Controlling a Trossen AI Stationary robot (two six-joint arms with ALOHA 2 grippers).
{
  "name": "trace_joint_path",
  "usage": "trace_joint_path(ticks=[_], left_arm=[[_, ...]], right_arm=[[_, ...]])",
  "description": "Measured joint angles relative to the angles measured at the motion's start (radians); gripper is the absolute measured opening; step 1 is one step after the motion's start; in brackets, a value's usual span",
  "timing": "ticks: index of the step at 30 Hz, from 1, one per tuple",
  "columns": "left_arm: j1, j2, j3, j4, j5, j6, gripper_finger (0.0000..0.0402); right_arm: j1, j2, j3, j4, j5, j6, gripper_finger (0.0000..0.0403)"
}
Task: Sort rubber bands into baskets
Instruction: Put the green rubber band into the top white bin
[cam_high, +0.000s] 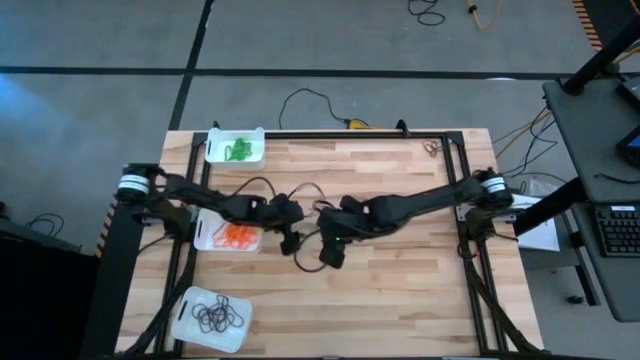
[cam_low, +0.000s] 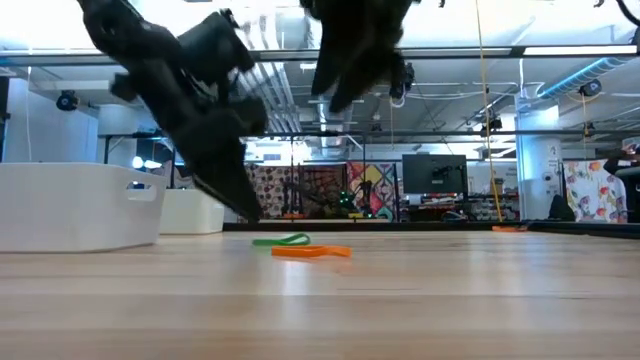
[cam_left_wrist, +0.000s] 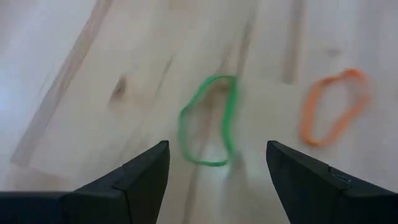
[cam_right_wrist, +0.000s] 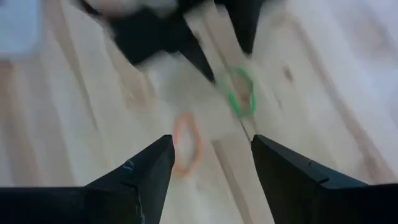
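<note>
A green rubber band (cam_left_wrist: 208, 121) lies flat on the table (cam_left_wrist: 124, 56) just ahead of the left fingers (cam_left_wrist: 140, 177), which are spread and empty. An orange rubber band (cam_right_wrist: 188, 144) lies beside it, ahead of the right fingers (cam_right_wrist: 149, 171), also spread, holding nothing.
</note>
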Motion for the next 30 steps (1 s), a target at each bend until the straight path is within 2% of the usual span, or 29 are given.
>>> trace_joint_path(ticks=[4, 10, 13, 17, 23, 30], left_arm=[[0.041, 0.075, 0.000, 0.026, 0.048, -0.044, 0.0250], [0.043, 0.126, 0.003, 0.050, 0.024, -0.038, 0.0225], [0.043, 0.127, 0.002, 0.061, 0.006, -0.039, 0.0194], [0.043, 0.132, 0.001, 0.068, -0.028, -0.084, 0.0131], [0.043, 0.160, 0.001, 0.075, -0.074, -0.153, 0.0018], [0.043, 0.118, -0.001, 0.060, -0.058, -0.148, 0.0002]], right_arm=[[0.040, -0.047, 0.003, 0.008, 0.063, 0.040, 0.0215], [0.064, -0.064, 0.006, 0.006, 0.079, 0.066, 0.0214], [0.065, -0.064, 0.018, 0.005, 0.078, 0.067, 0.0214], [0.062, -0.066, 0.066, -0.032, 0.079, 0.062, 0.0215], [0.056, -0.067, 0.226, -0.240, 0.117, 0.032, 0.0215], [0.058, -0.068, 0.419, -0.478, 0.212, 0.049, 0.0215]])
